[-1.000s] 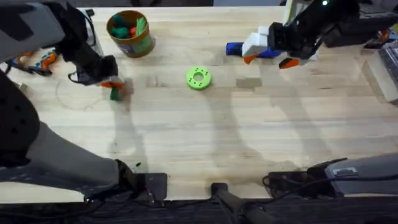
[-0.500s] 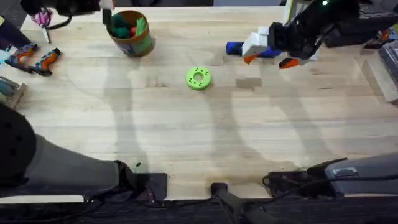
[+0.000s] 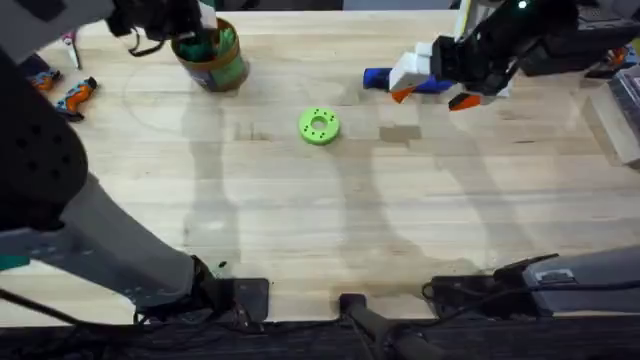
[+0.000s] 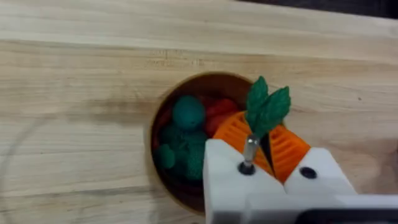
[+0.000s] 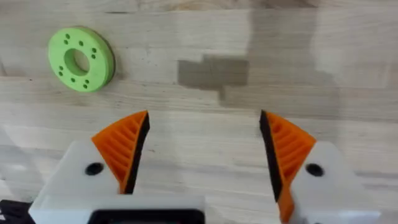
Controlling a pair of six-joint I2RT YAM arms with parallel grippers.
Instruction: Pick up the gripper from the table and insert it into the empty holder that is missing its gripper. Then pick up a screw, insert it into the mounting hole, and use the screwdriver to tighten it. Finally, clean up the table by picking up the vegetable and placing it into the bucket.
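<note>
- Left hand [image 3: 196,28]: over the bucket [image 3: 222,68] at about 11 o'clock on the desk [image 3: 330,220] in the overhead view.
- Left wrist view: orange ribbed pads [image 4: 283,146] close together, pinched on the dark green vegetable [image 4: 266,111], whose leafy end sticks up past the pads. Vegetable sits at the bucket's rim [image 4: 163,186], not lying among the contents.
- Bucket contents in the left wrist view: green knobbly toy food [image 4: 183,134] and red pieces [image 4: 217,111].
- Right hand [image 3: 432,88]: at about 1 o'clock on the desk, raised, nothing between its fingers. Right wrist view shows both orange pads [image 5: 124,149] spread wide apart, bare wood between them.
- Blue screwdriver [image 3: 378,78]: lying on the desk at about 1 o'clock, partly covered by the right hand in the overhead view.
- Bright green ring with holes [image 3: 319,126]: flat on the desk near 12 o'clock, well apart from both hands; also in the right wrist view [image 5: 81,59].
- Orange-and-black tool [image 3: 76,95]: at the desk's edge, about 10 o'clock.
- Both right-hand white finger blocks carry orange tips in the right wrist view.
</note>
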